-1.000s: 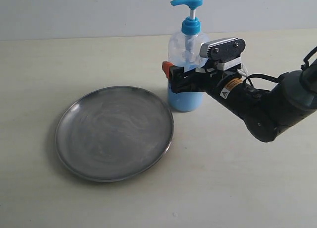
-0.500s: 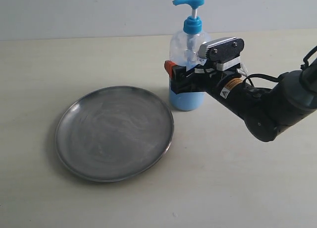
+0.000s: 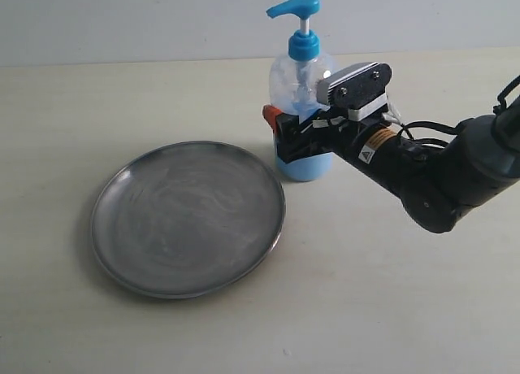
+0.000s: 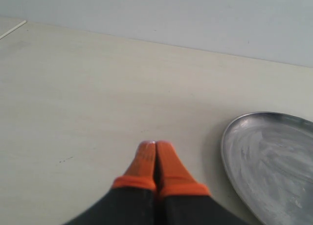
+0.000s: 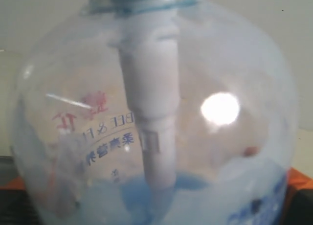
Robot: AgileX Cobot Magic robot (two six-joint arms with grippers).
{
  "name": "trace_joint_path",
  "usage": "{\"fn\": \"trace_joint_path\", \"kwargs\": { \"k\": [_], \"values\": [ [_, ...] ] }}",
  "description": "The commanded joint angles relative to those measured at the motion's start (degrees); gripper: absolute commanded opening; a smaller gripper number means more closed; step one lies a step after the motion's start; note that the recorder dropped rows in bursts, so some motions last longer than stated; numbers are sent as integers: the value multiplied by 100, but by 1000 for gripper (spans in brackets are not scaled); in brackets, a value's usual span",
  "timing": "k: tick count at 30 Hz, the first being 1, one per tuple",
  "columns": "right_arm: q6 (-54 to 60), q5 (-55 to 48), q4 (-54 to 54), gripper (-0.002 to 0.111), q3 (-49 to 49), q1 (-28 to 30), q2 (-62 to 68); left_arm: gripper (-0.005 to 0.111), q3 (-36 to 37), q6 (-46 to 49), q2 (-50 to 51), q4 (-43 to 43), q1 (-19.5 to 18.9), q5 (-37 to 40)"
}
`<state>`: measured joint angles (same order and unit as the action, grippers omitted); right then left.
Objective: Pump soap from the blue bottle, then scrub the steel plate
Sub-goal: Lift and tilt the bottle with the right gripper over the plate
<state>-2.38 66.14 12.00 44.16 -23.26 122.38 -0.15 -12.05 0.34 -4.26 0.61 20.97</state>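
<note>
Your right gripper (image 3: 292, 134) clasps the bottle (image 3: 302, 81) around its middle, just beside the plate (image 3: 187, 218), probably steadying it for pumping; your left gripper (image 4: 155, 159) has its fingers pressed together, empty.

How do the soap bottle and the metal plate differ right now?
The blue bottle is tall and upright; the steel plate lies flat and wide. The bottle is clear plastic holding soap; the plate is grey metal. The right hand grips the bottle; no hand touches the plate. Both are round and shiny.
</note>
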Motion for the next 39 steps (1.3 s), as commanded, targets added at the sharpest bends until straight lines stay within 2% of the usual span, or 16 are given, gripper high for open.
{"fn": "trace_joint_path", "kwargs": {
  "k": [1, 9, 22, 27, 31, 39],
  "values": [
    [558, 5, 198, 0, 25, -3, -81, 0, 15, -23, -34, -17, -12, -37],
    [1139, -497, 242, 0, 25, -3, -435, 0, 15, -23, -34, -17, -12, -37],
    [1094, -699, 474, 0, 59, -3, -640, 0, 15, -23, -34, -17, -12, -37],
    [1081, -1601, 708, 0, 441, -3, -640, 0, 15, -23, -34, -17, -12, -37],
    [1029, -1701, 823, 0, 589, -8, -640, 0, 15, -23, -34, -17, -12, -37],
    [1137, -1908, 785, 0, 735, -380, -650, 0, 15, -23, -34, -17, -12, -37]
  ]
}}
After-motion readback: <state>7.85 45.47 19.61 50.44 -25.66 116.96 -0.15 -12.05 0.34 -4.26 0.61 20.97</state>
